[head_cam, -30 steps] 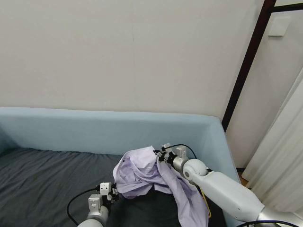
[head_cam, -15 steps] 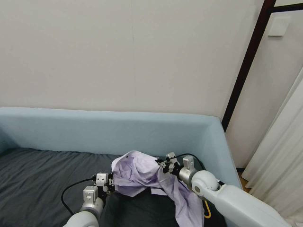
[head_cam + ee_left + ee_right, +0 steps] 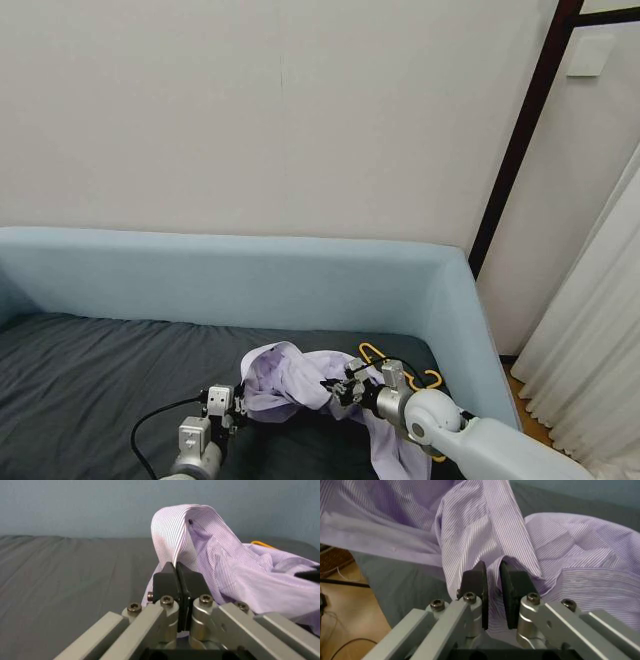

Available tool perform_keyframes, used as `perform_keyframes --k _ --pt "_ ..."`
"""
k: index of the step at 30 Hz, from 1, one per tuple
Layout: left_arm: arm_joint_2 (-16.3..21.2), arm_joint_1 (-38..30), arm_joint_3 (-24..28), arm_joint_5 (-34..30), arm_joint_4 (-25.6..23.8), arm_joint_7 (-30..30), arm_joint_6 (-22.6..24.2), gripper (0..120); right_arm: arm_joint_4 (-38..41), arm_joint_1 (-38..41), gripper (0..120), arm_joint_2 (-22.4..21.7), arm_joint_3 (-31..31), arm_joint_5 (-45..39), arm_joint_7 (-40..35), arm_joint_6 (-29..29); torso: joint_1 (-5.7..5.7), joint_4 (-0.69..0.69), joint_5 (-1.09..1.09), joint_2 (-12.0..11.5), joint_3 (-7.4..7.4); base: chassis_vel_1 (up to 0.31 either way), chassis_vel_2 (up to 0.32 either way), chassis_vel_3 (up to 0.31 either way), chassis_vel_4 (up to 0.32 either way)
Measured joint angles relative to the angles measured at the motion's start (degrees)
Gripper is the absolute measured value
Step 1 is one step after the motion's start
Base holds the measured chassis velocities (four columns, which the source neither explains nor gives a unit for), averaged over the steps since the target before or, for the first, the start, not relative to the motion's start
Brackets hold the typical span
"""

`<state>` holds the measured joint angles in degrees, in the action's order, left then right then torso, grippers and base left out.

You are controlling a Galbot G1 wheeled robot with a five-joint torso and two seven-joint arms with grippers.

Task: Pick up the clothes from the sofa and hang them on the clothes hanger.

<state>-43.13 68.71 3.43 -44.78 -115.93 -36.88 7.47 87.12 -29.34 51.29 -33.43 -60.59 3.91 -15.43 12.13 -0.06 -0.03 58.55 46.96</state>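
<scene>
A lilac striped shirt (image 3: 288,372) is bunched low over the sofa's dark seat, held from both sides. My left gripper (image 3: 230,404) is shut on a fold at its near edge, and the collar (image 3: 186,514) rises beyond the fingertips (image 3: 169,578). At the shirt's right side, my right gripper (image 3: 346,385) is shut on a pinched pleat of fabric (image 3: 480,536). A yellow hanger (image 3: 374,351) lies on the seat just behind the right gripper, partly covered by cloth.
The sofa has a light blue back (image 3: 220,275) and a right armrest (image 3: 462,320) close to the right arm. Dark grey seat (image 3: 90,385) stretches open to the left. A black cable (image 3: 155,430) loops from the left arm. White curtain (image 3: 600,350) hangs at right.
The right gripper has dropped toward the seat with the shirt, which now sits lower and flatter. The yellow hanger behind the right gripper has come into view.
</scene>
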Motion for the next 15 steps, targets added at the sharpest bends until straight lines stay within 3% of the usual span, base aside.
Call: perform_keyframes --k 5,15 --pt "-0.32 -0.54 0.31 0.14 0.43 0.02 -0.09 0 0.14 0.00 0 -0.76 -0.40 -0.58 0.43 0.01 0.00 -0.02 0.00 0.00 0.00 0.000 0.000 0.000 0.000" --pt "0.42 -0.35 0.13 3.52 0.98 1.21 -1.80 0 -0.06 0.07 0 -0.43 1.19 -1.32 -0.06 2.61 0.00 0.00 0.00 0.00 0.00 0.000 0.000 0.000 0.000"
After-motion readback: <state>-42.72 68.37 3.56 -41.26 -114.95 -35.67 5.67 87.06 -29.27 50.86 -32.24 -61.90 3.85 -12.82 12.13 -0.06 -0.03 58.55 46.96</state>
